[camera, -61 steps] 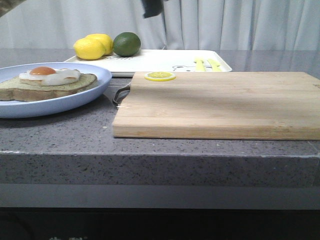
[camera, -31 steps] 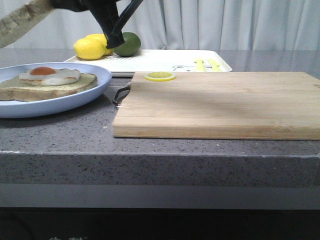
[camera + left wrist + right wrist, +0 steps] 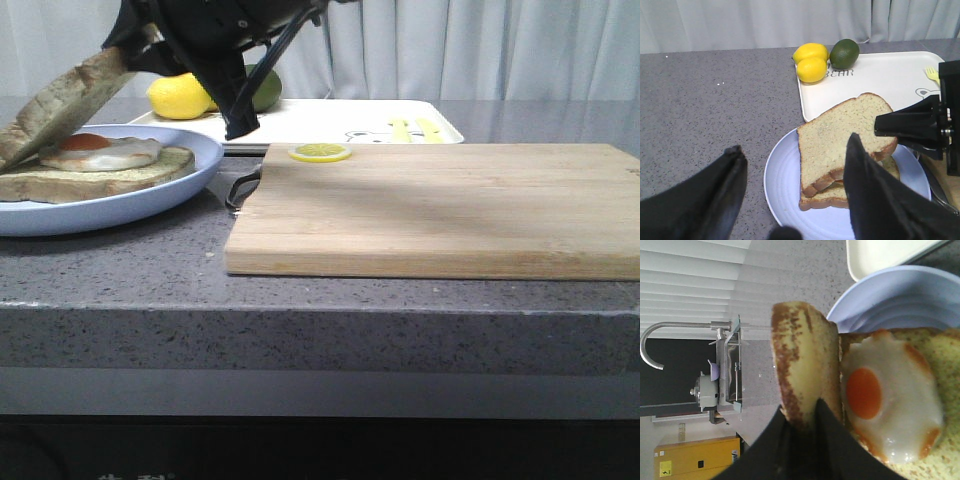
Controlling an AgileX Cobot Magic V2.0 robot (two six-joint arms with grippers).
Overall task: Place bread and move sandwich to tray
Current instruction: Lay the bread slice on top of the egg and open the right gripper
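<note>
The right tool (image 3: 125, 62) is clamped on one edge of the bread (image 3: 62, 105), which hangs tilted: its free edge dips away from the tool to touch the far side of the egg-topped slice (image 3: 95, 172) on the blue plate (image 3: 170, 195), while the gripped edge rides high. The slice lies directly beneath the tool. The left tool (image 3: 792, 200) hangs wide open and empty above the plate, just in front of it. The tray (image 3: 330, 120) lies beyond.
</note>
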